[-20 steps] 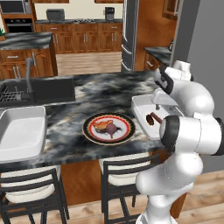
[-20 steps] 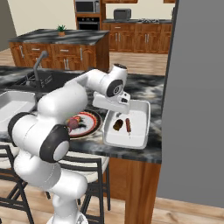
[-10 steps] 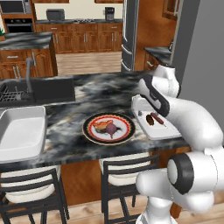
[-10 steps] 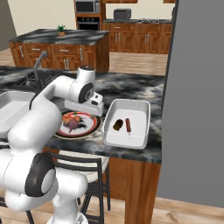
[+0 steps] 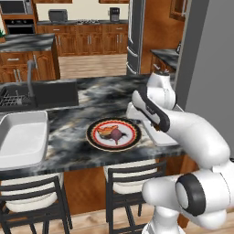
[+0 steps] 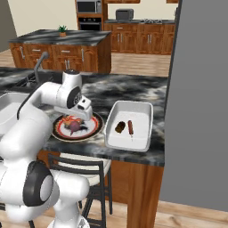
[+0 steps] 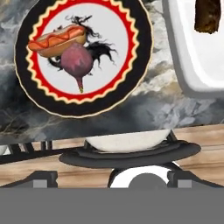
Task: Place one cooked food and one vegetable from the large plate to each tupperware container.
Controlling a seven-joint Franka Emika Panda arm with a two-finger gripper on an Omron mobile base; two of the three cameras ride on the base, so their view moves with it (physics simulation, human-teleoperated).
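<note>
Fingers (image 6: 84,116) hang just above the plate's 1 o'clock rim in the right base view; whether they are spread or closed cannot be told, since the hand's white body hides them. In the left base view the hand (image 5: 137,109) sits over the gap between the plate and the near tub.

On the dark marbled table (image 5: 82,146) the large plate (image 5: 98,139) lies near the front edge. Its white centre carries a hot dog (image 7: 57,41) in a bun and, touching it at 5 o'clock in the hand view, a purple beet (image 7: 76,62) with its thin root pointing down. In that view the plate (image 7: 140,65) lies at about 11 o'clock from the bottom centre, where the fingertips would rise.

Just beside the plate, at 3 o'clock in the right base view, a white tub (image 6: 116,142) holds a dark brown chunk (image 6: 120,127) and a slim reddish sausage (image 6: 131,128), lying side by side, apart. The tub's corner (image 7: 183,83) and the brown chunk (image 7: 207,16) show at 1 o'clock in the hand view.

A second white tub (image 5: 23,137) lies well apart at 9 o'clock from the plate in the left base view, with a dark sink (image 5: 50,93) and its faucet (image 5: 31,75) behind it. Two chairs (image 5: 128,176) stand under the table's front edge, one seat (image 7: 127,142) directly below the hand.
</note>
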